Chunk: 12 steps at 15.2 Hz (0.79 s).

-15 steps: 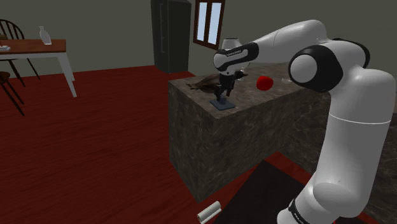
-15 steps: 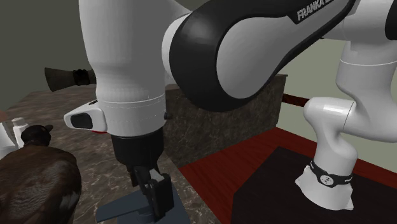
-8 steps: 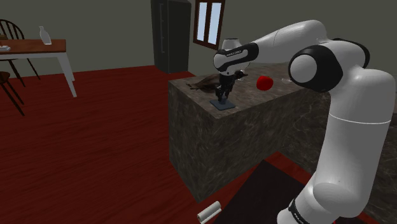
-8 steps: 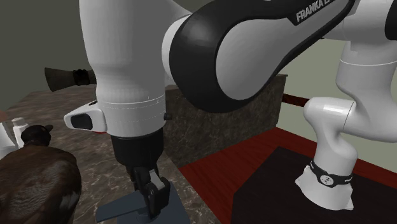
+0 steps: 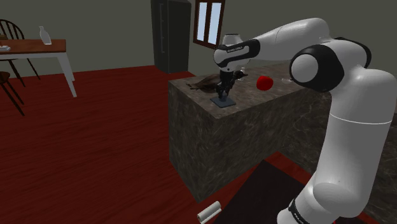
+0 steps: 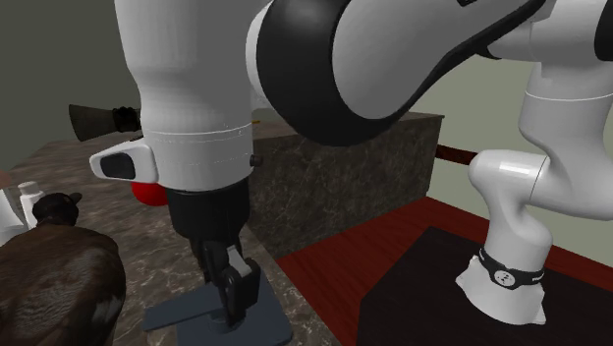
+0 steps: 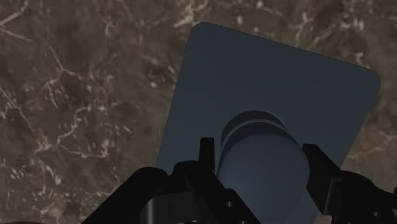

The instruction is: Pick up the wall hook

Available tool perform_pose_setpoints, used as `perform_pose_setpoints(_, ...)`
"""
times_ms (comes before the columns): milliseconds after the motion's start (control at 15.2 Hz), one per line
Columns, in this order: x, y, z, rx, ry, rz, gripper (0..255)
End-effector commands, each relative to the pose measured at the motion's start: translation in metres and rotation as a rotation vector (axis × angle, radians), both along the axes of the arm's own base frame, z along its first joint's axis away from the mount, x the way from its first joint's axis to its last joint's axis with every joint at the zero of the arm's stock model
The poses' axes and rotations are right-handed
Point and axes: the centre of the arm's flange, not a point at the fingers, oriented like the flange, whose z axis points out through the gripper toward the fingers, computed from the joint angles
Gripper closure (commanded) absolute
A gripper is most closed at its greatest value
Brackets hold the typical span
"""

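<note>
lifting higher, wall hook point(image 7: 267, 83) in end effector point(image 7: 261, 154)

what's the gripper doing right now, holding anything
The gripper is closed, holding the hook between its jaws.

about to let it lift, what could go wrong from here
1. The hand clasps the wall hook by its round peg alone, so the peg could slip, or the flat plate could swing between the fingers.
2. The hook is close to the counter edge, so if dropped it might fall to the floor.
</note>
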Motion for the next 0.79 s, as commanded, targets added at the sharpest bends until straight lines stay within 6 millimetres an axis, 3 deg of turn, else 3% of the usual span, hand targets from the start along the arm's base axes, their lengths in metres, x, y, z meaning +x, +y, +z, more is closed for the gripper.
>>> perform_pose_setpoints(0, -0.001, 0.000, 0.011, 0.000, 0.000, 0.000, 255)
perform_pose_setpoints(594, -0.001, 0.000, 0.058, 0.000, 0.000, 0.000, 255)
perform_pose_setpoints(726, -0.001, 0.000, 0.059, 0.000, 0.000, 0.000, 255)
